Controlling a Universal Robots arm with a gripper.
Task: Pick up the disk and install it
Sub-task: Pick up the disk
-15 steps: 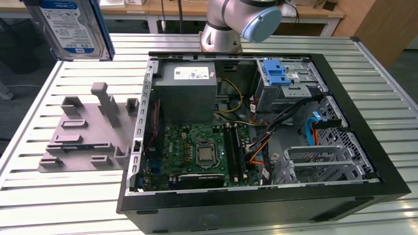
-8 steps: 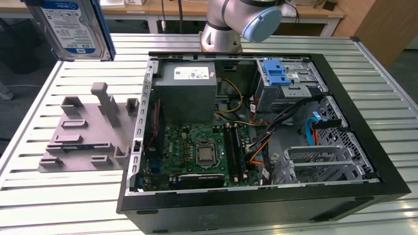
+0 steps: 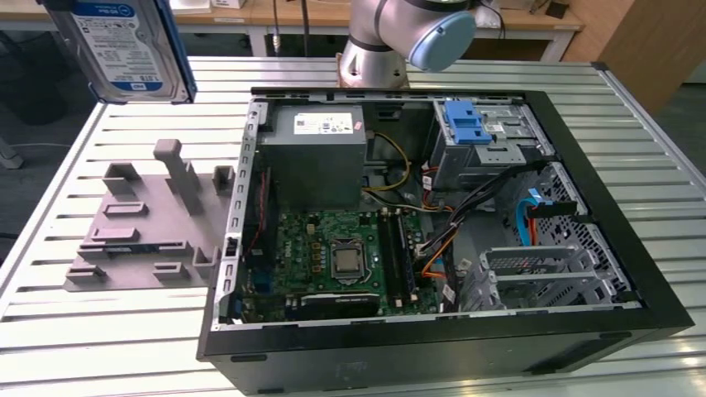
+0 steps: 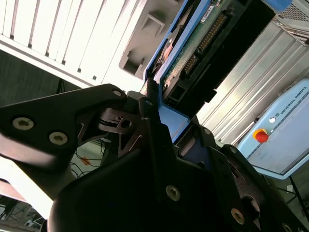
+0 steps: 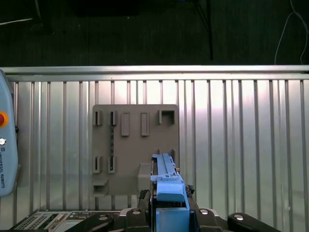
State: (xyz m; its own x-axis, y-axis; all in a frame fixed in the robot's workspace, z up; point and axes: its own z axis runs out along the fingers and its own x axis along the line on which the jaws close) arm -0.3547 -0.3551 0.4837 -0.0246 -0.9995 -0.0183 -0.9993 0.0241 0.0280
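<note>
The disk (image 3: 121,50), a silver hard drive with a white-and-blue label and a blue rail frame, hangs high in the air at the exterior view's upper left, above the table and the grey fixture (image 3: 144,223). My gripper (image 5: 169,209) is shut on it, and in the first wrist view the disk (image 5: 166,176) shows edge-on, hovering over the fixture plate (image 5: 135,145). In the second wrist view the black fingers (image 4: 149,104) clamp the blue rail, with the disk's connector edge (image 4: 203,43) beyond them. The open computer case (image 3: 617,327) lies to the exterior view's right.
Inside the case are a grey power supply (image 3: 320,153), a motherboard (image 3: 342,256), cables and a drive cage with a blue latch (image 3: 469,124). The arm's base (image 3: 381,45) stands behind the case. A pale blue pendant (image 5: 7,145) lies on the slatted metal table (image 3: 111,364).
</note>
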